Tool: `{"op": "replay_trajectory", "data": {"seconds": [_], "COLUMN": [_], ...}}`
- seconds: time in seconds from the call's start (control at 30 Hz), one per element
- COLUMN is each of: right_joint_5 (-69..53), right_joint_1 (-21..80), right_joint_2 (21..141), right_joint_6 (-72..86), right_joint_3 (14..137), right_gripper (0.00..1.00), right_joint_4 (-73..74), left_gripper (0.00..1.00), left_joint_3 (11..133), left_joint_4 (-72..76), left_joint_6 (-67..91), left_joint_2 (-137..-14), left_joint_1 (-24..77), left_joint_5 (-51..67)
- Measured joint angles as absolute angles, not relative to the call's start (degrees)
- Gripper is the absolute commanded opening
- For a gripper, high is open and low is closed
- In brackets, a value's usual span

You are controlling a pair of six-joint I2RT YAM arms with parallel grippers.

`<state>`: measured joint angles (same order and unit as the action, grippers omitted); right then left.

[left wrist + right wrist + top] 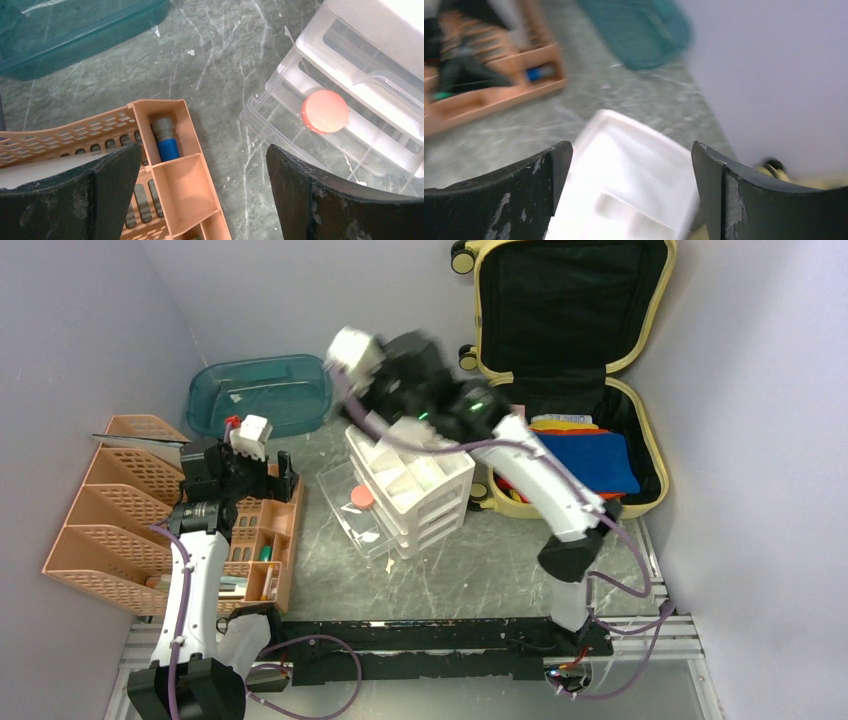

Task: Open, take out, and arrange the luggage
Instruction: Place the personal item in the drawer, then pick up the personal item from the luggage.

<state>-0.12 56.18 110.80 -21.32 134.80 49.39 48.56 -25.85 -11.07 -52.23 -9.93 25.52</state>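
The grey marbled tabletop carries everything. The luggage lies open at the far right corner. Its lid leans up against the back wall, and folded blue cloth lies in the lower half. An orange organizer stands at the left, with a teal tray behind it. The white drawer unit stands in the middle, just beside the luggage. The right hand hangs above this unit, fingers wide apart and holding nothing. The left hand is also wide and holds nothing, above the organizer's corner. A clear drawer is pulled out, with a round orange cap in it. A small blue and grey cylinder lies in an organizer compartment.
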Motion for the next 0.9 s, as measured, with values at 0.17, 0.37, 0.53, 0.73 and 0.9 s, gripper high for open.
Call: {"op": "replay_trajectory", "data": {"seconds": [0.17, 0.37, 0.53, 0.73, 0.9], "right_joint_5": [0.1, 1.0, 1.5, 0.8, -5.2], "right_joint_1": [36.7, 20.5, 11.8, 5.5, 0.4], "right_joint_2": [98.7, 92.1, 98.0, 109.1, 118.9], "right_joint_6": [-18.2, -13.7, -13.8, -12.6, -8.0], "right_joint_3": [124.7, 104.9, 95.9, 95.9, 98.9], "right_gripper": [1.00, 1.00, 1.00, 1.00, 1.00], "right_joint_4": [40.8, 29.2, 23.4, 20.8, 20.7], "left_gripper": [1.00, 1.00, 1.00, 1.00, 1.00], "left_joint_3": [48.2, 48.1, 48.0, 48.0, 48.0], "left_joint_4": [-25.9, -25.9, -25.9, -25.9, -25.9], "left_joint_6": [-11.1, -11.1, -11.3, -11.3, -11.3], "left_joint_2": [-52.2, -52.2, -52.2, -52.2, -52.5], "left_joint_1": [-10.0, -10.0, -10.0, -10.0, -10.0], "left_joint_5": [26.1, 27.0, 27.2, 27.4, 27.7]}}
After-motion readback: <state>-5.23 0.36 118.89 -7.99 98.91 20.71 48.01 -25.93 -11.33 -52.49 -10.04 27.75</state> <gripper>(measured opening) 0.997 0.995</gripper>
